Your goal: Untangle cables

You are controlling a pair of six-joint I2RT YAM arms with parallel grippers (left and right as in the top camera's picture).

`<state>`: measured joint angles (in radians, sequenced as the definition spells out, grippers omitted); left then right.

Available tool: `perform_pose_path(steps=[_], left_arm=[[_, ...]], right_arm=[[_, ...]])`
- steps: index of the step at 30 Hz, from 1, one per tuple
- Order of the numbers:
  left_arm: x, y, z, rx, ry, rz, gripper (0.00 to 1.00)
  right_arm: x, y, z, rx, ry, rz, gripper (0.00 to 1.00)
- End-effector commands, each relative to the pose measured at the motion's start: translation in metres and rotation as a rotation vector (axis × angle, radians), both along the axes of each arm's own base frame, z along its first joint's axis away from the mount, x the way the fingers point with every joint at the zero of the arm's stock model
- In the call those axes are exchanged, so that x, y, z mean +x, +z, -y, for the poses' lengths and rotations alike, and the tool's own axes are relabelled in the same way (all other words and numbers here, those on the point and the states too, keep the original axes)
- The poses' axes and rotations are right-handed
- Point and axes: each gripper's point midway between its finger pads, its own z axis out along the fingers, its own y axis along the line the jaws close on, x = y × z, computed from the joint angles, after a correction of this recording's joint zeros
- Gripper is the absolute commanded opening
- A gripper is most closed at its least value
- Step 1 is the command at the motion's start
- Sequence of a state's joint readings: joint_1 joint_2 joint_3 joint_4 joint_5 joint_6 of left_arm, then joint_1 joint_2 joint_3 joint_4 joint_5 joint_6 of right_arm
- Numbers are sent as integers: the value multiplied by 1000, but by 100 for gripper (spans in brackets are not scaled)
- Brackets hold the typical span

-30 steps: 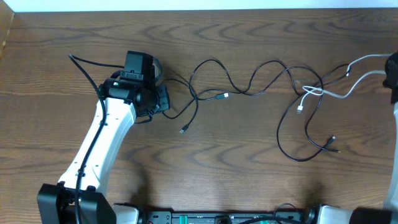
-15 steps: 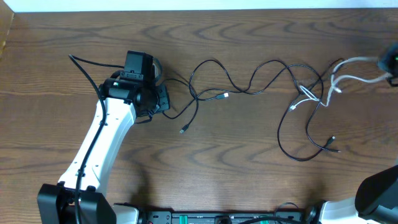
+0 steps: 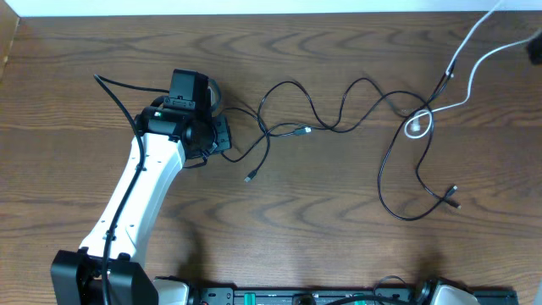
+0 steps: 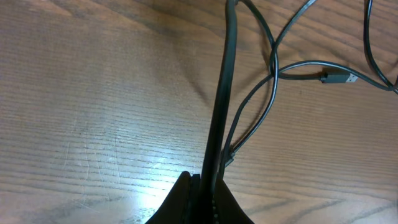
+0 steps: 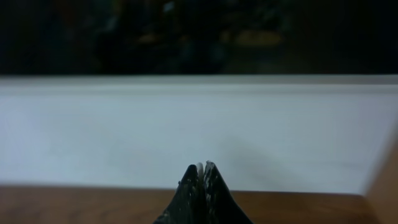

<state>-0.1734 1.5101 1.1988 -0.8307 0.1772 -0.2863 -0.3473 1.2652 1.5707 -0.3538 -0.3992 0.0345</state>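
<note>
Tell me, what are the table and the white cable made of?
The table looks like wood, or a wood-look top: brown with wavy grain lines and a soft shine. The white cable seems to have a smooth plastic or rubbery skin, because it bends into soft loops. What's inside cannot be seen.

The right gripper (image 5: pixel 202 173) has swung away to the far right edge, pulling the white cable (image 3: pixel 412 128) taut; its slack has shrunk to a small loop, tugging the black cable (image 3: pixel 383 165) slightly leftward
</note>
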Motion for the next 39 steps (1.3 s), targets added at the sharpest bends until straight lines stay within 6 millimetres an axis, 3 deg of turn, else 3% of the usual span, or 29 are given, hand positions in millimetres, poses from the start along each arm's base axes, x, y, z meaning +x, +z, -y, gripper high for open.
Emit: perform_pose_path(steps=[1, 4, 7, 9, 12, 13, 14, 15, 17, 20, 25, 27, 28, 29, 32, 35, 38, 39], left_arm=[[-1, -1, -2, 15, -13, -1, 8], [-1, -1, -2, 15, -13, -1, 8], [-1, -1, -2, 15, -13, -1, 8], [-1, -1, -2, 15, -13, -1, 7], [-1, -1, -2, 15, -13, -1, 8], [-1, -1, -2, 16, -13, -1, 8], [-1, -1, -2, 15, -13, -1, 8], [-1, -1, -2, 15, -13, -1, 8], [-1, -1, -2, 15, -13, -1, 8], [-2, -1, -2, 16, -13, -4, 8], [-4, -2, -2, 17, -13, -11, 7], [-4, -2, -2, 17, -13, -11, 8], [-4, -2, -2, 17, -13, -11, 8], [-4, -2, -2, 17, -13, -11, 8], [-4, -2, -2, 17, -13, -13, 8], [-5, -3, -2, 18, -13, -19, 8], [-5, -3, -2, 18, -13, -19, 8], [-5, -3, -2, 18, -13, -19, 7]], right_arm=[[-24, 6, 69, 73, -423, 14, 1], [-62, -11, 125, 176, -807, -12, 1], [-92, -38, 154, 222, -1059, -74, 1], [-96, -57, 163, 213, -1130, -140, 1], [-82, -83, 166, 203, -1119, -236, 1], [-40, -100, 146, 215, -892, -303, 1], [-9, -105, 119, 173, -646, -338, 1], [13, -106, 91, 126, -426, -345, 1], [39, -102, 28, 70, -10, -309, 1], [44, -100, 4, 71, 138, -284, 1], [45, -109, 32, 82, -42, -325, 1], [39, -110, -3, 14, 179, -318, 1], [28, -109, -36, -44, 398, -287, 1], [23, -109, -46, -40, 460, -280, 1], [27, -115, -40, -8, 421, -309, 1], [34, -125, -17, 29, 274, -367, 2], [31, -151, 23, 66, 11, -493, 28], [27, -158, 30, 77, -43, -529, 30]])
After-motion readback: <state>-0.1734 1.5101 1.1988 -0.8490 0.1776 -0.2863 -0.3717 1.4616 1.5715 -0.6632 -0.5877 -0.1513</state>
